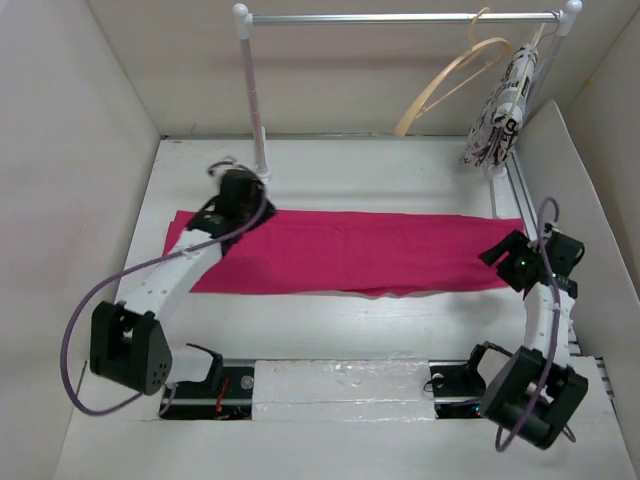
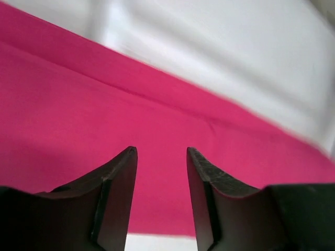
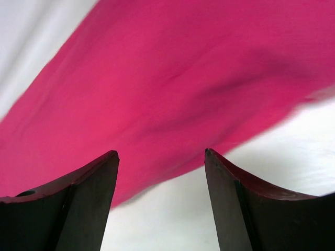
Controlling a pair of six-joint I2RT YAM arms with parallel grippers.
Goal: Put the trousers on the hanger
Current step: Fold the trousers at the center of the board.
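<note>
The magenta trousers (image 1: 350,250) lie flat in a long folded strip across the white table. My left gripper (image 1: 232,192) hovers over their left end; in the left wrist view it (image 2: 162,151) is open, with pink cloth (image 2: 104,104) below and nothing between the fingers. At the strip's right end my right gripper (image 1: 503,256) is open too; its wrist view (image 3: 161,153) shows the trousers' edge (image 3: 172,83) just ahead over bare table. The tan wooden hanger (image 1: 450,85) hangs tilted from the rail at the back right.
A white metal rail (image 1: 400,17) on two posts (image 1: 255,95) spans the back. A black-and-white patterned garment (image 1: 500,115) hangs at its right end beside the hanger. White walls (image 1: 80,150) close in both sides.
</note>
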